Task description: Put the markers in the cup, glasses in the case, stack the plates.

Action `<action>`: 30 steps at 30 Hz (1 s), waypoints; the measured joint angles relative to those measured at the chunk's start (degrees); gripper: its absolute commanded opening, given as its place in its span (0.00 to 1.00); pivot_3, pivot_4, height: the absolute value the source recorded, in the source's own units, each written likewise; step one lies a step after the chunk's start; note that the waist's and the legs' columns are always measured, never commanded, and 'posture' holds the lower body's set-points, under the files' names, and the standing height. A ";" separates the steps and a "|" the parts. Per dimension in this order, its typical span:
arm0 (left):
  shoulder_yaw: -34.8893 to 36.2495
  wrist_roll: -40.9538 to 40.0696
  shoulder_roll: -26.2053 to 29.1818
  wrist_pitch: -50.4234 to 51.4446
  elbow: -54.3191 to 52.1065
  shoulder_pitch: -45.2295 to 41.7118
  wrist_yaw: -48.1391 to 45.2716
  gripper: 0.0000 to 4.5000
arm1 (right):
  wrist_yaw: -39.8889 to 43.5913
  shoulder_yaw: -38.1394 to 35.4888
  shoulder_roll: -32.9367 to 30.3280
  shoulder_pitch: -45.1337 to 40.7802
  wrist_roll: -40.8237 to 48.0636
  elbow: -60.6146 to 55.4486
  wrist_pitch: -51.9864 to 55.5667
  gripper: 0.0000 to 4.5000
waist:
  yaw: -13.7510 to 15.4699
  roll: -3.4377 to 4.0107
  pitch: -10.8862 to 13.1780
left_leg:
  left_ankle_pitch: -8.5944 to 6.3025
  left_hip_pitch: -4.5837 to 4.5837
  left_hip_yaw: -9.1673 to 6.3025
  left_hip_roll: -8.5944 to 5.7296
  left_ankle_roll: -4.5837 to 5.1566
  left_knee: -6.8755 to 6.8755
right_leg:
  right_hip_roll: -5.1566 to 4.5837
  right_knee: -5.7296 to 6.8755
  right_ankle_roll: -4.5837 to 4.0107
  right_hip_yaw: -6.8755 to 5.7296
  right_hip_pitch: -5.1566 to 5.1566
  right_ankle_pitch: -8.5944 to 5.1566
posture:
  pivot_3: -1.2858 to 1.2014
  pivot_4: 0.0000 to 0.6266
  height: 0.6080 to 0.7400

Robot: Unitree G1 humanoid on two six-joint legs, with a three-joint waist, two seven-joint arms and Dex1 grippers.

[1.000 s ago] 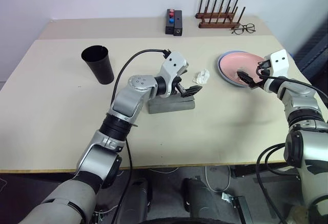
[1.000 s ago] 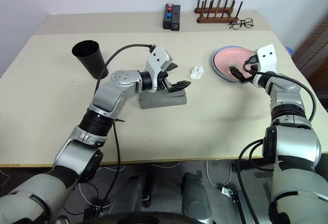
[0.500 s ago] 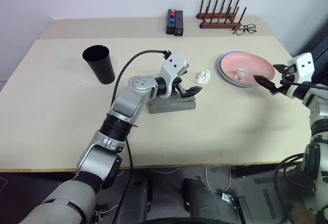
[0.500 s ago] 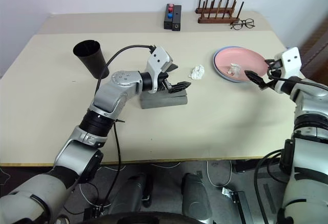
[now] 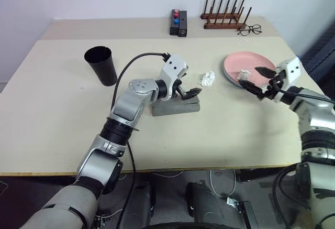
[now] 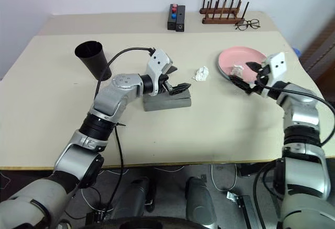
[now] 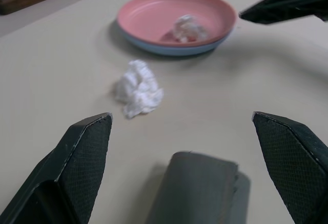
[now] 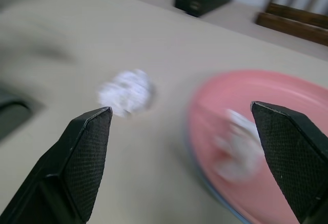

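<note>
The salmon pink plate (image 5: 250,63) lies stacked on the light blue plate (image 7: 169,48), with a crumpled paper wad (image 5: 244,74) in it. My right gripper (image 5: 251,77) hovers open at the plates' near right edge and points left across them, holding nothing. The grey case (image 5: 175,108) sits shut at the table's middle. Just above its right end my left gripper (image 5: 192,93) stands open and empty. The black cup (image 5: 100,65) stands upright at the far left. The markers are out of view.
A second paper wad (image 5: 208,78) lies between the case and the plates. At the back edge stand a black block (image 5: 178,22) with red and blue tops, a wooden rack (image 5: 225,18) and thin-framed clear eyeglasses (image 5: 248,29).
My right gripper drew back off the plates to the right, then swung round to their near edge, now pointing left. The left gripper has stayed over the case.
</note>
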 measured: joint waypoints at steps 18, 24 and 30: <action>1.41 0.13 4.08 9.12 -8.94 4.16 1.10 1.00 | -3.85 5.68 11.39 -11.60 -6.43 21.74 -7.40 0.98 | -0.36 0.01 0.00 | 0.01 0.01 0.00 0.00 -0.02 -0.04 | 0.01 0.05 0.00 0.00 -0.04 0.01 | 0.52 0.24 1.00; 1.48 -0.37 6.06 12.23 -13.23 5.69 1.03 1.00 | -9.08 5.82 14.45 -15.00 -8.18 28.63 -9.91 0.98 | -0.52 0.01 0.00 | 0.01 0.01 -0.01 0.00 -0.02 -0.05 | 0.01 0.06 0.00 0.00 -0.05 0.00 | 0.52 0.24 1.00; 1.83 -0.86 7.25 14.80 -16.50 6.57 2.07 1.00 | -14.60 5.83 16.41 -16.81 -9.95 32.10 -10.88 0.98 | -0.54 0.01 0.01 | 0.01 0.01 -0.01 0.00 -0.03 -0.06 | 0.01 0.06 0.00 0.00 -0.05 0.00 | 0.52 0.24 1.00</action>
